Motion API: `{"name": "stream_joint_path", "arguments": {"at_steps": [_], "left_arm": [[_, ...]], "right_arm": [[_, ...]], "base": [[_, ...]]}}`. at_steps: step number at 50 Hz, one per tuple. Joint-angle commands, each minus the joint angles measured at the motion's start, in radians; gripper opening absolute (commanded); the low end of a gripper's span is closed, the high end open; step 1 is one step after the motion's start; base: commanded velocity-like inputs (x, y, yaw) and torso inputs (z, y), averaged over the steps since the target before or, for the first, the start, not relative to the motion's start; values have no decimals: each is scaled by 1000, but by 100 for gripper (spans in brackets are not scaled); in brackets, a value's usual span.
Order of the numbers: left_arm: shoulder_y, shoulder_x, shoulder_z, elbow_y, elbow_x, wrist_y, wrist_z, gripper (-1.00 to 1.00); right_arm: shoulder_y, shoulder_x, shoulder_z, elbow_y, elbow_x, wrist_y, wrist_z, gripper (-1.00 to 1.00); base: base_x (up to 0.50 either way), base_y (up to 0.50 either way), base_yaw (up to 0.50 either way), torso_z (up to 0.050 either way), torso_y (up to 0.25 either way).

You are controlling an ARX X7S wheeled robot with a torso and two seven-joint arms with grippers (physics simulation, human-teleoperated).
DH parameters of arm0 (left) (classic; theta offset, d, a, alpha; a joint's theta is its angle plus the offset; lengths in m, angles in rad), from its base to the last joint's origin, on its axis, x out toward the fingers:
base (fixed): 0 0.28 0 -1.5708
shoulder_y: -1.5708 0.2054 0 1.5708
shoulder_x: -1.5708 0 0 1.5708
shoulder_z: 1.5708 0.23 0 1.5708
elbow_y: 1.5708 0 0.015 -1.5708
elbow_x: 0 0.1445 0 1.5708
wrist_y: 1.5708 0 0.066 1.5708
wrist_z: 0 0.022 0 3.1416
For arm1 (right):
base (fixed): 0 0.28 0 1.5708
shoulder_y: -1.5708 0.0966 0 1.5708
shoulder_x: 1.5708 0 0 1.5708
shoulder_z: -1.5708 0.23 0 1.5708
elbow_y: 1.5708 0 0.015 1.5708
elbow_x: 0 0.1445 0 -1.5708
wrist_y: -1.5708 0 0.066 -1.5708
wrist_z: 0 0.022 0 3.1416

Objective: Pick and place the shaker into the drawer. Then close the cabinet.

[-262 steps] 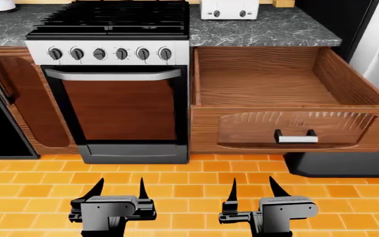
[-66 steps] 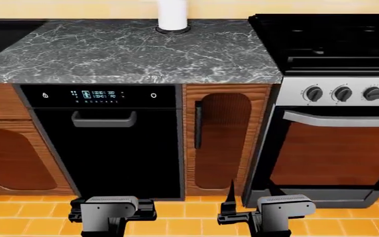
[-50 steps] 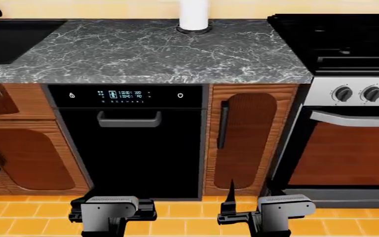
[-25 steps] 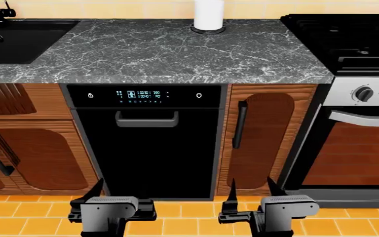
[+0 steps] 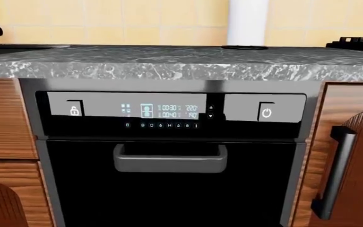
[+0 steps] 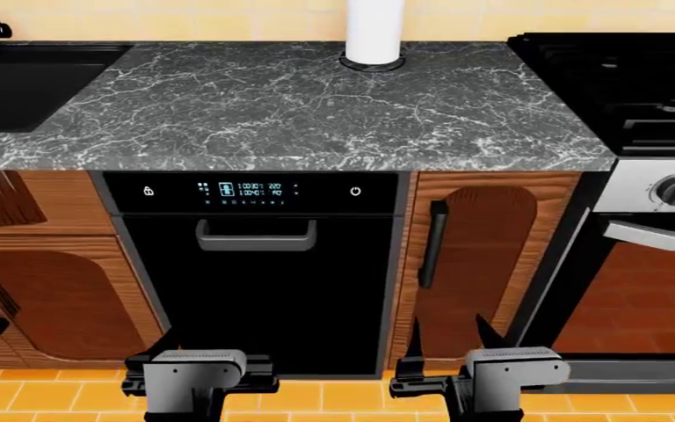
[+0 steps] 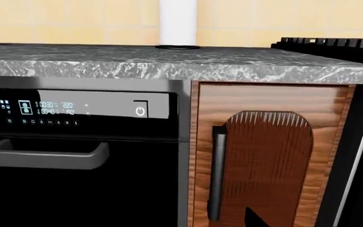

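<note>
**Q: Head view. State hands and task progress.**
A: I see both hands low, the left in front of the dishwasher (image 6: 261,272), the right in front of the narrow cabinet door. The right hand (image 6: 446,338) has its fingers apart and holds nothing. For the left hand (image 6: 203,374) only one fingertip shows above the body, so I cannot tell its opening. Beyond the hands lies the counter (image 6: 256,105), carrying the tall white cylinder (image 6: 375,31) on its ring base. I see no shaker and no drawer. My judgement: nothing is done yet; locating, picking, placing and closing all remain.

**Q: Left wrist view. Any readable text?**
A: No fingers appear here. Ahead of the left hand is the dishwasher control panel (image 5: 168,112): a padlock symbol, a power symbol, and lit digits, among them 00:30 and 00:40. No brand name is visible. The handle (image 5: 168,158) sits below the panel.

**Q: Right wrist view?**
A: A dark fingertip (image 7: 256,220) shows at the frame edge. Ahead of it stands the narrow wooden cabinet door (image 7: 266,161) with its vertical bar handle (image 7: 217,175), shut. No shaker here either.
</note>
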Motion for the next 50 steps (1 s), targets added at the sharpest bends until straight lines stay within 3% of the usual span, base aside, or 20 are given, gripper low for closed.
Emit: {"name": "stream_joint_path", "arguments": {"at_steps": [1,18,22,30,36,50], "left_arm": [[1,-3,5,0,-1,6,0,100],[-9,-8,4,2,-23,-2,5,100],[-5,-41,-10,122,-29,-51,-24,100],[-74,-160,-63,534,-77,-328,-126,100],[-117,-206,-108,653,-133,-452,-167,100],[-186,-285,-200,867,-210,-614,-250,100]], "right_arm": [[0,1,-2,3,4,-7,1,100],[9,0,4,1,26,-5,5,100],[7,22,32,-85,95,43,5,100],[89,125,84,-471,240,374,135,100],[151,168,140,-621,332,514,216,100],[196,228,211,-836,414,608,315,100]], "base": [[0,0,0,0,0],[0,0,0,18,0],[0,0,0,0,0],[0,0,0,0,0],[0,0,0,0,0],[0,0,0,0,0]]}}
